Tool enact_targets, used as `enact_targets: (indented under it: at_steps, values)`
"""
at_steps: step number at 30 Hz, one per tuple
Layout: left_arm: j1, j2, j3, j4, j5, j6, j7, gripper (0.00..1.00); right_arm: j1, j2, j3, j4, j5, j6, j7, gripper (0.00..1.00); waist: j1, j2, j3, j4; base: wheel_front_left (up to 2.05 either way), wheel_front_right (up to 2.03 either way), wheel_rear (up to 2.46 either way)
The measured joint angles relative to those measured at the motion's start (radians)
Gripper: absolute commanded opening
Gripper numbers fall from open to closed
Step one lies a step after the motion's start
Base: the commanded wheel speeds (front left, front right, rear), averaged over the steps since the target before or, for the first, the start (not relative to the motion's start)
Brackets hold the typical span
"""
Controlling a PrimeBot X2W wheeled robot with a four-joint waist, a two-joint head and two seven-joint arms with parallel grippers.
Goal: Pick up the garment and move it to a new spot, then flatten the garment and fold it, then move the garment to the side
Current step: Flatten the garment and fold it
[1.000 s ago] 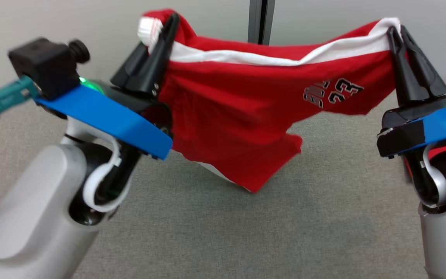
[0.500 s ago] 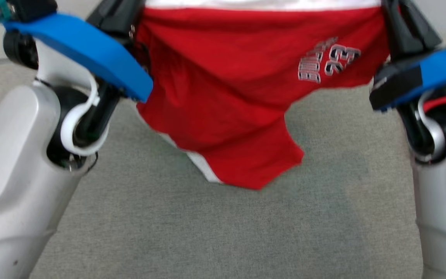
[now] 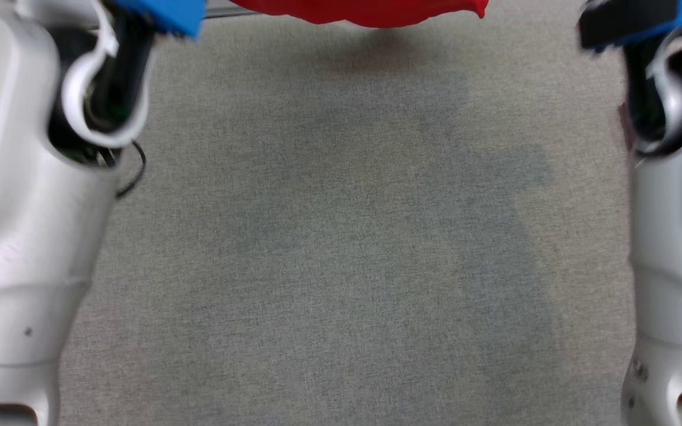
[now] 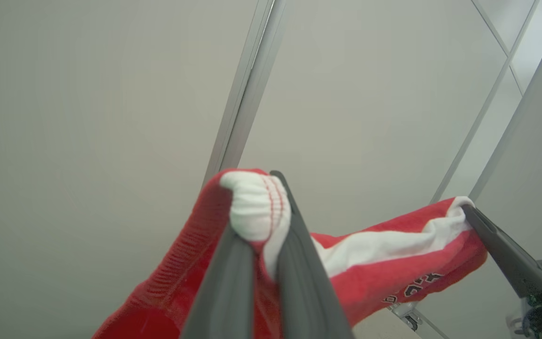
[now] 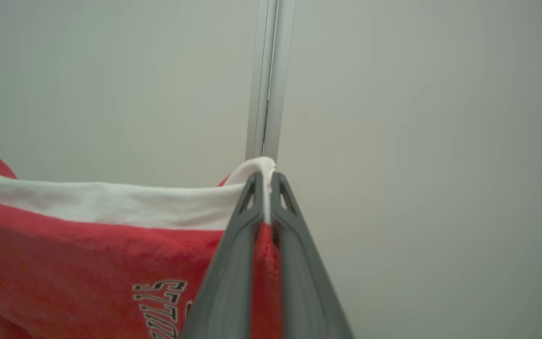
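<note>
My left pincer (image 4: pixel 256 202) is clamped narrow on the white ribbed cuff (image 4: pixel 252 216) at one top corner of the garment (image 4: pixel 384 278), and a bunch of cloth bulges out above the fingertips. That makes for a thick, uneven bite, so I judge this the corner more likely to slip. I should press firm here and allow no jerk on this side.

From there the white band (image 4: pixel 379 245) runs across, sagging a little, to my right pincer (image 5: pixel 265 181). It is closed thin on the other top corner, with the white edge just peeping over the tips.

The garment hangs in the air between the two, in front of the wall (image 5: pixel 393 117). In the head view its red hem (image 3: pixel 364 9) shows at the top edge, seemingly clear of the carpet (image 3: pixel 341 236), with a shadow beneath it.

I take this step to be the carry to a new spot. To do it well I would:
- move both arms together at one height;
- spread them slightly to take out the sag without straining the pinches;
- lower until the hem meets the carpet first, and draw back to lay the cloth flat.
</note>
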Motion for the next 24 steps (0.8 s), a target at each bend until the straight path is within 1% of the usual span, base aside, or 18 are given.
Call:
enact_targets:
  at_steps: [6,10,13,15,20,24]
  values:
    - [0.210,0.002,-0.049,0.056,0.001,-0.047,-0.075,0.00,0.230,0.012,0.087,0.054,0.039,0.000,-0.082,0.00,0.0000,0.0000,0.032,0.006,0.00,0.00,0.00]
    - [0.358,0.002,-0.060,0.059,-0.005,-0.063,-0.144,0.00,0.367,0.014,0.102,0.073,0.069,0.000,-0.143,0.00,0.0000,0.0000,0.030,0.011,0.00,0.00,0.00]
    - [0.453,0.000,-0.082,0.050,0.006,-0.064,-0.194,0.00,0.457,0.014,0.101,0.072,0.105,0.000,-0.185,0.00,-0.0001,0.0000,0.014,0.024,0.00,0.00,0.00]
    - [0.508,-0.005,-0.087,0.039,0.010,-0.058,-0.230,0.00,0.516,0.016,0.092,0.061,0.121,0.000,-0.204,0.00,-0.0001,0.0000,-0.003,0.033,0.00,0.00,0.00]
    - [0.656,-0.021,-0.102,-0.026,0.010,-0.028,-0.289,0.00,0.649,0.016,0.064,-0.002,0.121,0.000,-0.227,0.00,-0.0002,0.0000,-0.057,0.043,0.00,0.00,0.00]
    - [0.771,-0.020,-0.112,-0.112,0.017,0.019,-0.312,0.00,0.765,0.016,0.036,-0.090,0.153,0.000,-0.234,0.00,-0.0004,0.0000,-0.112,0.043,0.00,0.00,0.00]
